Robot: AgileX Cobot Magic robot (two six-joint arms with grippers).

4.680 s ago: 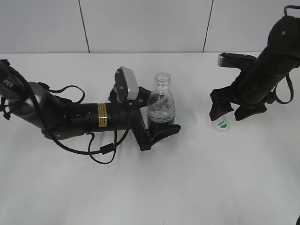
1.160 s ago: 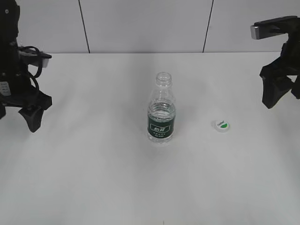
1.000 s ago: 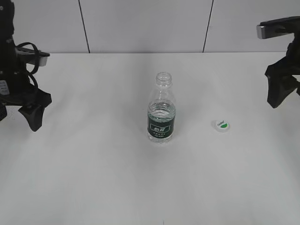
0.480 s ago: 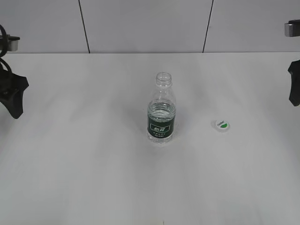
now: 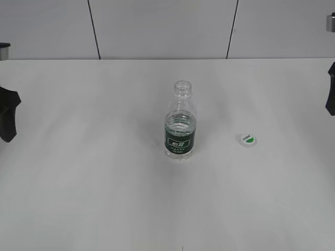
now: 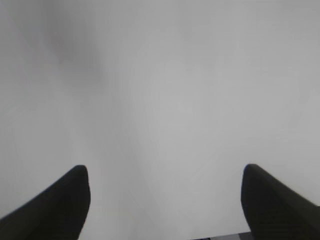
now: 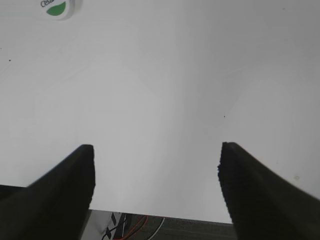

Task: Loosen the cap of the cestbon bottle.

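Note:
The cestbon bottle stands upright in the middle of the white table, its neck open with no cap on it. The cap lies flat on the table to the bottle's right, green half up; it also shows at the top left of the right wrist view. My left gripper is at the far left edge of the exterior view, open and empty. My right gripper is at the far right edge, open and empty. Both are far from the bottle.
The white table has a grey panelled wall behind it. In the right wrist view the table's edge shows below the fingers, with cables beneath it.
Both arms have drawn outward, away from the bottle and cap, to the edges of the view. The bottle and the cap have not moved.

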